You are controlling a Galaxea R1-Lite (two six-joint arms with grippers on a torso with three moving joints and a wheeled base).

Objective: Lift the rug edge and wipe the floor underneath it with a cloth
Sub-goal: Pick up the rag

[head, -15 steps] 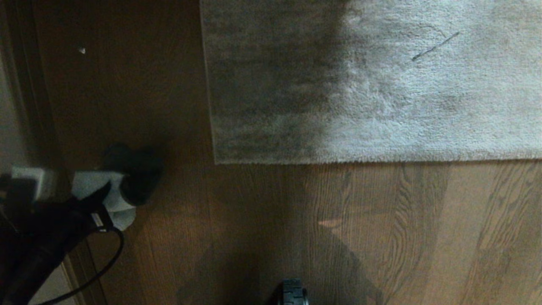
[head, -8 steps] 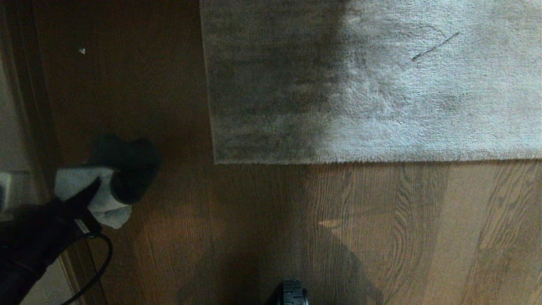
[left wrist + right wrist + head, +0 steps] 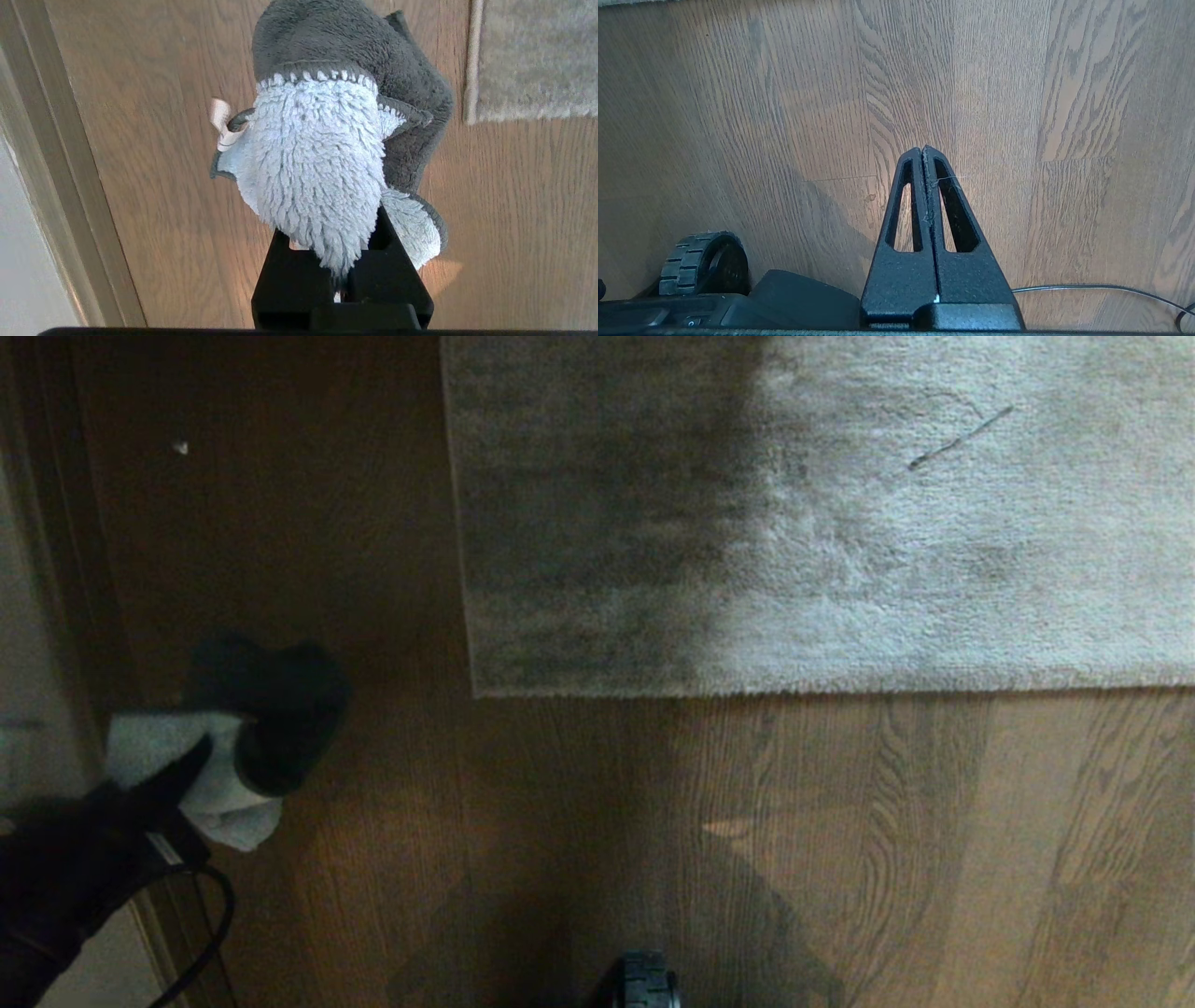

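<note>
At the lower left of the head view, above bare boards: left gripper [image 3: 201,775], jaws drawn almost fully together and pinching the cloth [image 3: 224,775] between them. In the left wrist view the left gripper [image 3: 343,275] has the lower end of the cloth [image 3: 322,172] bunched in its fingers [image 3: 289,280]; the rest of the rag stands out beyond the fingertips. Cloth: shaggy pale whitish face toward the camera, dark grey plush face folded behind and over the far end, stitched hem between the two, small pale tag at one side.

The floor [image 3: 579,821]: brown wooden boards with wavy grain, lying under the gripper and cloth; whether the cloth touches the boards cannot be told.

The rug edge [image 3: 747,692]: straight near border of a pale grey-beige plush rug, lying flat on the floor, with its corner [image 3: 474,693] well apart from the cloth, ahead and to the right of it. In the left wrist view the same corner [image 3: 467,122] shows beyond the cloth, to one side.

Right gripper [image 3: 923,150]: jaws pressed fully together, nothing between them, poised over bare floor [image 3: 784,116] near the base wheel [image 3: 703,263]; thin cable [image 3: 1092,288] lying on the boards alongside
</note>
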